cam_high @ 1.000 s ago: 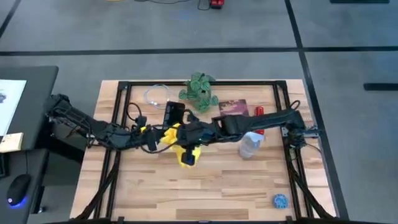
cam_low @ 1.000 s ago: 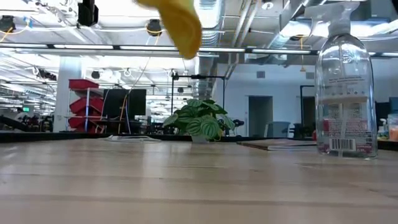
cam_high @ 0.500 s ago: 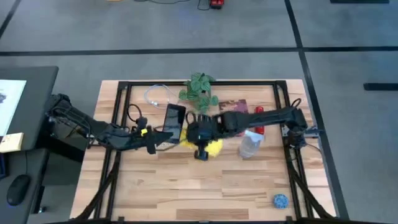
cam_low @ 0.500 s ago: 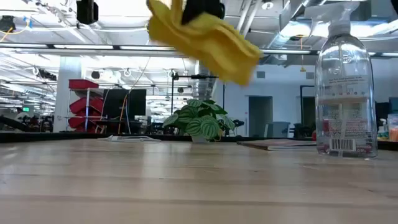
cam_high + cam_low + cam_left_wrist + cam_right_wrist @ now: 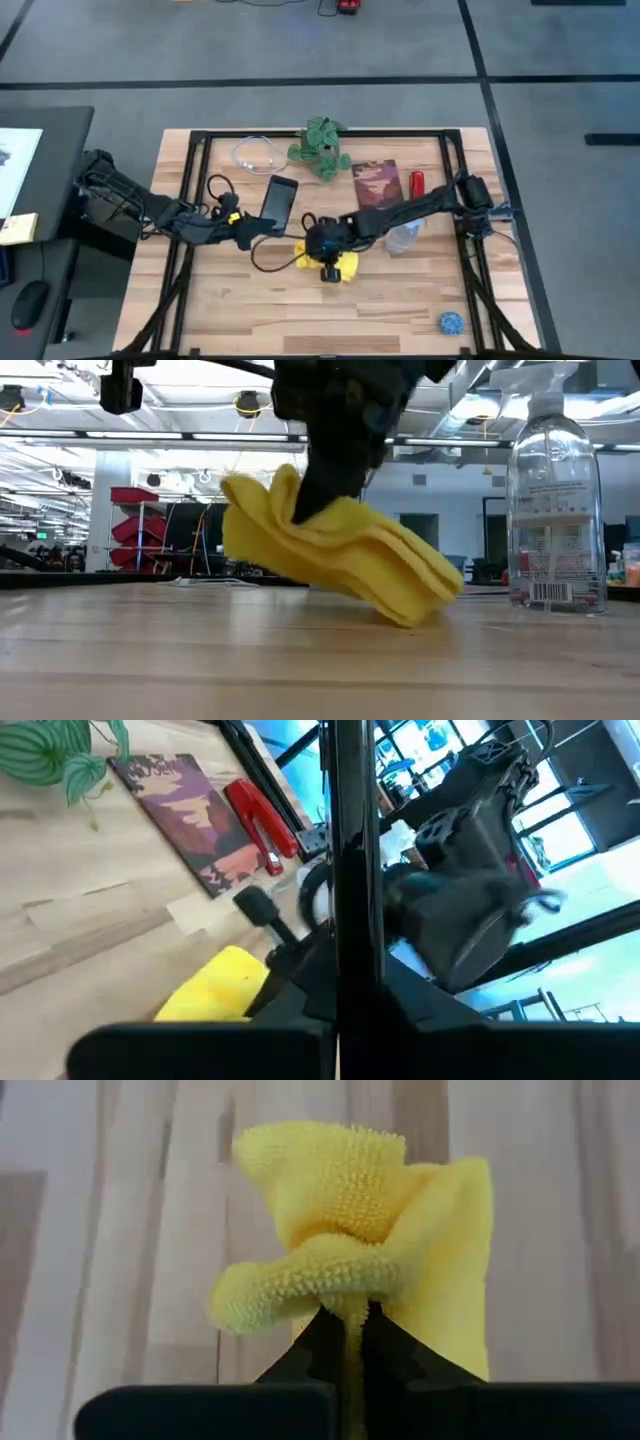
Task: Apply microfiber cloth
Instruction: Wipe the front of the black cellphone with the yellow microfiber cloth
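1. Right gripper [image 5: 329, 262]: fingers pressed together on a fold of the microfiber cloth [image 5: 343, 262], at table centre. The right wrist view shows the fabric [image 5: 360, 1270] bunched above the pinch.
2. Microfiber cloth, position: hanging crumpled from the gripper, its low edge [image 5: 400, 585] at or just touching the wooden table [image 5: 400, 300]; I cannot tell which.
3. Left gripper [image 5: 247, 232]: near the phone [image 5: 279, 199], at about 10 o'clock from the cloth; finger state cannot be told.
4. Phone: black, face up, lying apart from the cloth at about 11 o'clock.
5. Spray bottle [image 5: 555, 510]: upright, just beside the right arm at about 3 o'clock from the cloth.
6. Handling advice, as a judgement: keep the pinch firm, carry the cloth toward 11 o'clock, lower a flat fold onto the phone and wipe lightly so it does not slide; the left gripper could steady it.
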You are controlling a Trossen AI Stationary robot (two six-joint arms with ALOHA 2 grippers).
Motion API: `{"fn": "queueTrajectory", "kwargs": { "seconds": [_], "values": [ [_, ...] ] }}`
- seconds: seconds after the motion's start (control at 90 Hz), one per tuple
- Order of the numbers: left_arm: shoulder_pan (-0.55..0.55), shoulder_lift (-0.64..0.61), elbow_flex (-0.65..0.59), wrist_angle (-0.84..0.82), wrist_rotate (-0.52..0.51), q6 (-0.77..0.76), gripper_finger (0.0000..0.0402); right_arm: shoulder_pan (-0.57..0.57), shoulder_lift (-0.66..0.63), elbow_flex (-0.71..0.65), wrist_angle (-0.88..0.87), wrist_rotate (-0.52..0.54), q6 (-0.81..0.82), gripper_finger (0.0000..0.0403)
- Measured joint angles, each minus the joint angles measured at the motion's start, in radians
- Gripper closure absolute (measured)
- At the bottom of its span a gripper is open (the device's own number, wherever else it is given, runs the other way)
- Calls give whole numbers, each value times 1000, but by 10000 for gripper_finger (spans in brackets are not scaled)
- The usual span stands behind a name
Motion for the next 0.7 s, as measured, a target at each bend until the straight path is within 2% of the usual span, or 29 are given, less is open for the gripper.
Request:
{"fn": "queueTrajectory", "kwargs": {
  "seconds": [0.133, 0.278, 0.367, 0.489, 0.544, 0.7],
  "values": [
    [0, 0, 0, 0, 0, 0, 395, 2, -1, -67, 85, 7, 64, 367],
    [0, 0, 0, -1, 4, 0, 395, -4, -1, -92, 168, -26, 109, 308],
    [0, 0, 0, -1, 6, 0, 395, -13, -1, -92, 202, -81, 110, 258],
    [0, 0, 0, -2, 6, 4, 395, -42, -26, -92, 204, -230, 125, 188],
    [-3, 0, 0, -2, 11, 12, 395, -57, -56, -92, 200, -260, 151, 164],
    [-30, 0, 0, 13, 21, 66, 395, -101, -183, -91, 188, -232, 180, 141]
  ]
}}
